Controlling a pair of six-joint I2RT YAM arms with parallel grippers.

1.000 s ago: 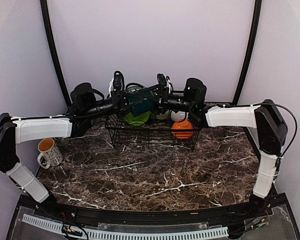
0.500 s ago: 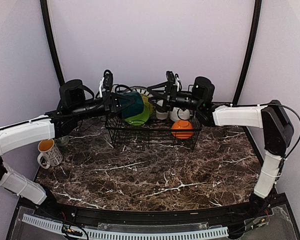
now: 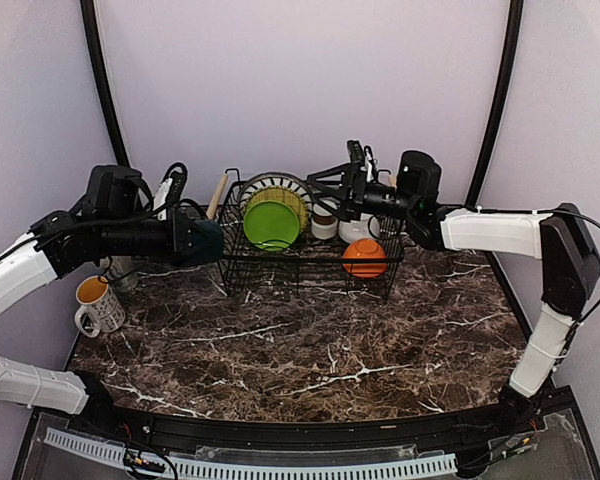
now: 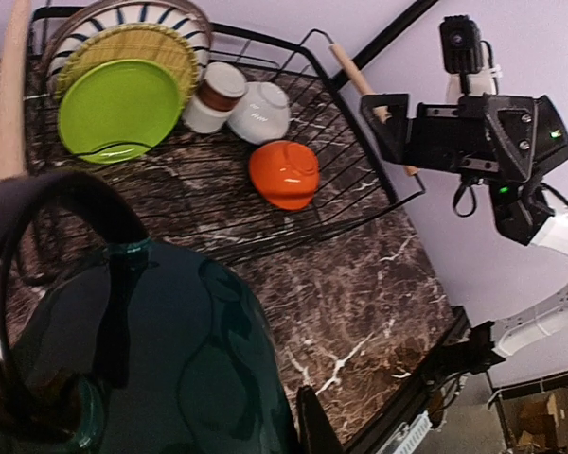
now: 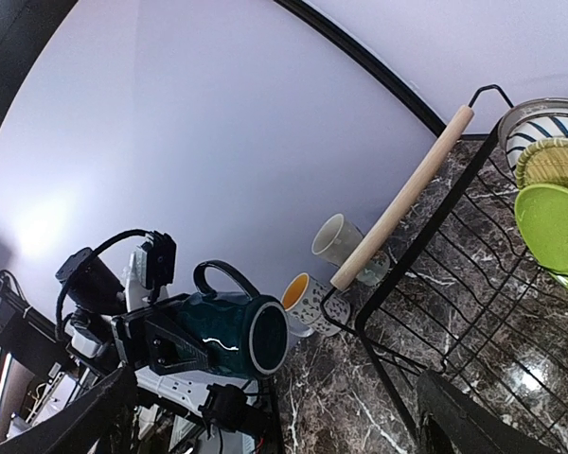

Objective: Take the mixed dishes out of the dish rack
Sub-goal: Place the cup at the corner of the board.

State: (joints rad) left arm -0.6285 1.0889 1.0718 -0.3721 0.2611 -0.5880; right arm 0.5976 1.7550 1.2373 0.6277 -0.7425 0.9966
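Note:
My left gripper (image 3: 202, 243) is shut on the dark green mug (image 3: 211, 241) and holds it on its side above the table, left of the dish rack (image 3: 302, 268). The mug fills the left wrist view (image 4: 170, 359) and shows in the right wrist view (image 5: 232, 336). The rack holds a lime-green plate (image 3: 272, 224), a yellow plate (image 4: 170, 47) and a striped plate behind it, a pale mug (image 3: 325, 222), a white bowl (image 3: 357, 232) and an orange bowl (image 3: 364, 257). My right gripper (image 3: 325, 195) hangs open and empty above the rack's middle.
A patterned mug with a yellow inside (image 3: 98, 303) stands on the marble table at the far left, with a pale cup (image 5: 346, 244) just behind it near the rack's left wooden handle (image 5: 402, 194). The purple back wall is close behind the rack.
My left arm has swung left out of the rack, carrying the dark green mug clear of it. My right gripper has drawn back a little to the right above the rack.

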